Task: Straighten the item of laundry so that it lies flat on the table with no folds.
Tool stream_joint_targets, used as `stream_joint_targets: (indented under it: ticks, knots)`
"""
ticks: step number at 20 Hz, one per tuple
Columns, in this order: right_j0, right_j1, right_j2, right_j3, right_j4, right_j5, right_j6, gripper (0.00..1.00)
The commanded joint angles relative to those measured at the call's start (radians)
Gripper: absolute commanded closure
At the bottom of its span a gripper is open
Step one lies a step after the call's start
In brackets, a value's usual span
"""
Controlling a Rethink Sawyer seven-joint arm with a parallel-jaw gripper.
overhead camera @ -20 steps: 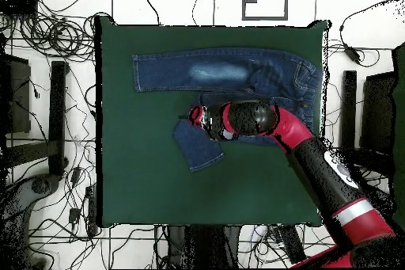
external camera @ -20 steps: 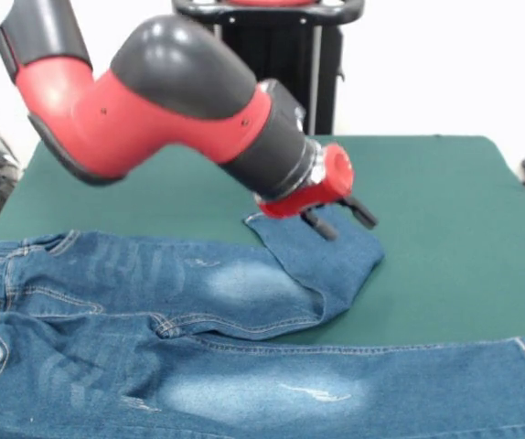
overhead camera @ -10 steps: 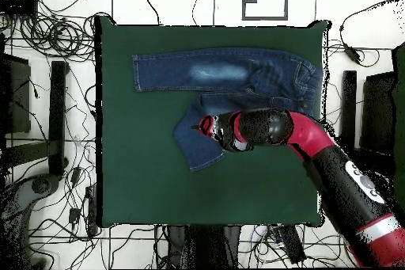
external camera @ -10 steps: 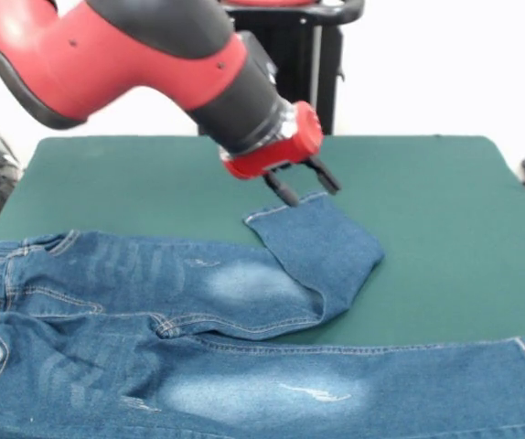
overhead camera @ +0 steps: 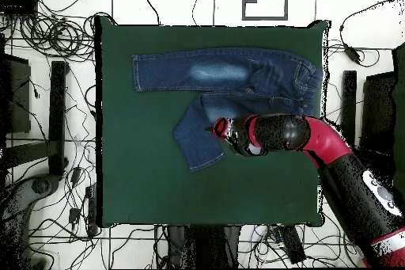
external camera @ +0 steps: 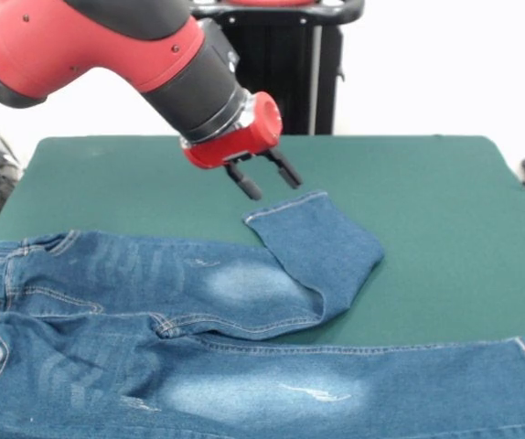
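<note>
1. No brand, label or readable writing anywhere on the jeans (external camera: 244,347), the arm or the table (external camera: 445,192); only a round metal button at the waistband on the front view's left edge.
2. Jeans spread across the near half of the dark green table in the front view, waistband at the left, one leg stretched full length to the right along the bottom edge.
3. Second leg bent at an angle at the knee: fold at the right, hemmed cuff (external camera: 285,208) pointing up and left, lower part lying beside its own thigh section, mostly on bare felt.
4. Faded pale patches on both thighs, orange-tan stitching along seams and pocket.
5. Gripper (external camera: 264,177) raised above the table, just up and left of the folded cuff, clear of the cloth; two black fingers spread apart, nothing between them.
6. Red and black arm slanting in from the front view's upper left; in the overhead view gripper (overhead camera: 224,129) over the inner edge of the folded leg.
7. Overhead: jeans (overhead camera: 229,73) in the upper part of the table (overhead camera: 142,188), straight leg's hem short of the left edge, waistband close to the right edge.
8. Broad bare felt below the folded leg and to its left; a narrow green strip above the straight leg.
9. Cables strewn on the floor around the table's edges.
</note>
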Motion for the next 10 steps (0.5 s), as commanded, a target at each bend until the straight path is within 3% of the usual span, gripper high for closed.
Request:
stream_joint_targets:
  ticks: [1,10]
  knots:
    - [0.003,0.059,-0.006,0.118,-0.082,-0.047,-0.206,0.0]
    - [-0.035,0.1,0.004,0.151,-0.116,-0.113,-0.166,0.0]
